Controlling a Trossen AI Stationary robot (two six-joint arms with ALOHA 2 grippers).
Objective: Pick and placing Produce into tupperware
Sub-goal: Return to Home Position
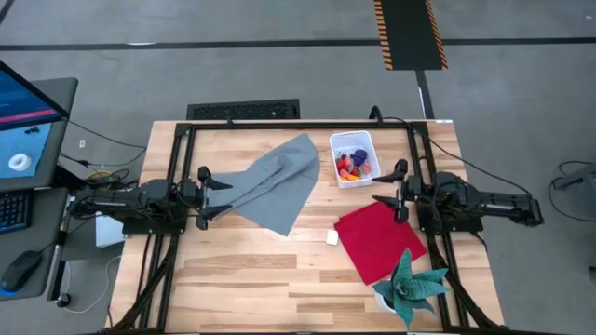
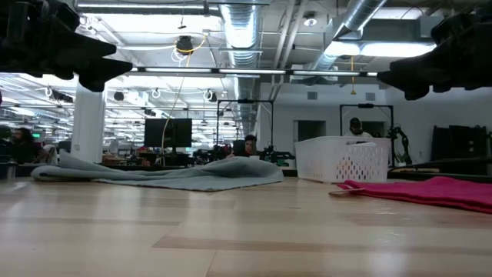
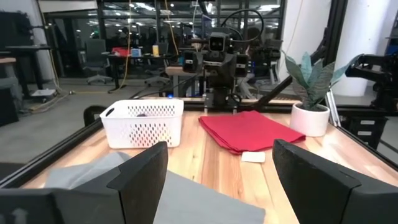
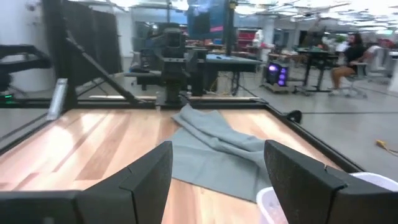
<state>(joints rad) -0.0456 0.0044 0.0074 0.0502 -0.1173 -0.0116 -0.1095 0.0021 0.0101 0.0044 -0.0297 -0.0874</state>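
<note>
Grey cloth [image 1: 279, 186] beside tupperware [image 1: 356, 135], red cloth [image 1: 377, 240] near

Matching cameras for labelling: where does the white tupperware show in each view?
High view: tupperware near centre, right of the grey cloth.
Low view: tupperware right of centre.
Left wrist view: tupperware beside the red cloth.
Right wrist view: only tupperware rim, near grey cloth.
Landmark: grey cloth, in all four.

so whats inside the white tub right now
The white tub holds a purple grape bunch and a heap of red, pink and yellow produce. Pieces lower in the heap are covered, so no count.
</note>
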